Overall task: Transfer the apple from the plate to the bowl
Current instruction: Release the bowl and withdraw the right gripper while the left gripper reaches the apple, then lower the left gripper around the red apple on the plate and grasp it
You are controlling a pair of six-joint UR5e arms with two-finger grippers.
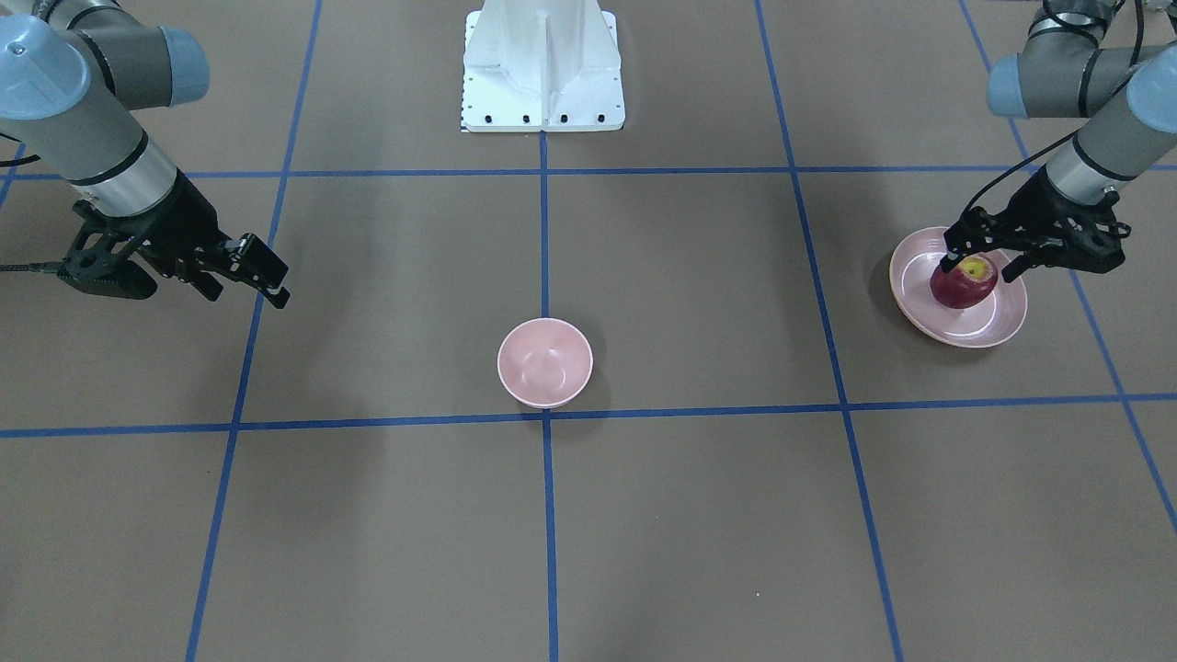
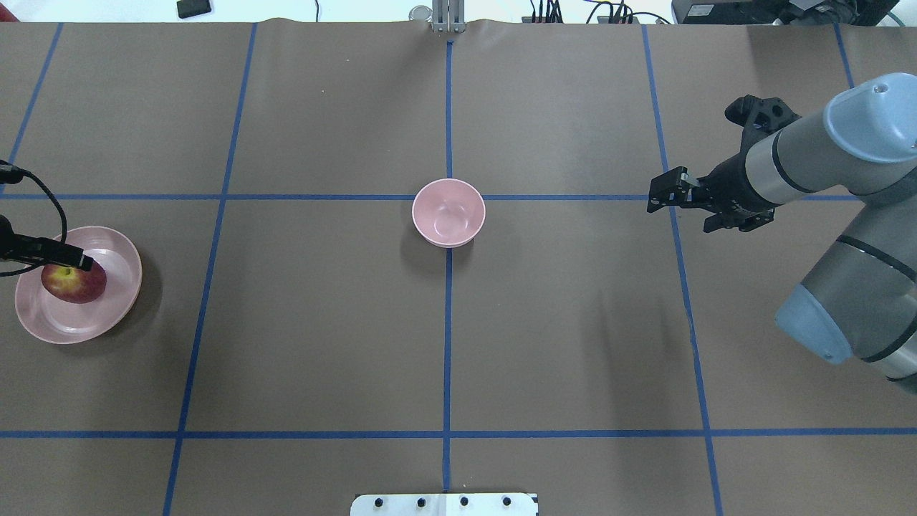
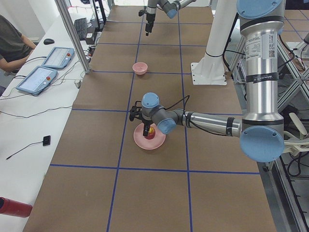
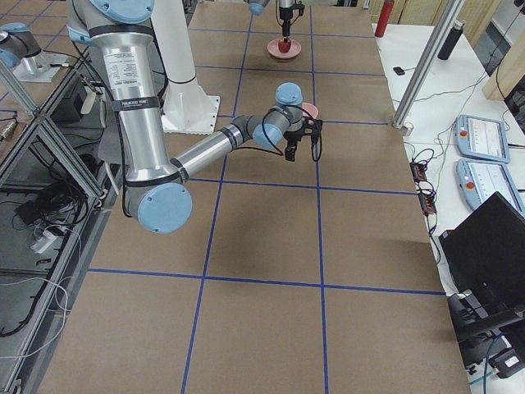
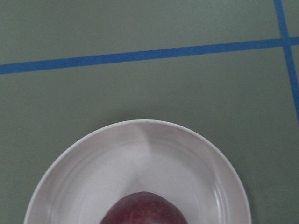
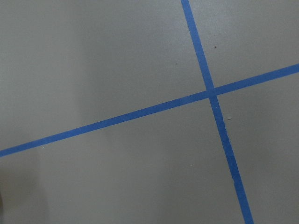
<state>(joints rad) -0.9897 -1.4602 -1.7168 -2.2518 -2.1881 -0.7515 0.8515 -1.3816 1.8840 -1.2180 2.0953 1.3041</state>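
Observation:
The dark red apple with a yellow-green top sits on the wide pale pink plate at my left end of the table. My left gripper is open just above the apple, one finger on each side of its upper part. The left wrist view shows the apple's top on the plate, with no fingers visible. The small deep pink bowl stands empty at the table's middle. My right gripper is open and empty, hovering far from both dishes.
The white robot base stands at the table's back edge. Blue tape lines grid the brown table. Bare table lies between plate and bowl. Operator tablets lie beyond the table's far side.

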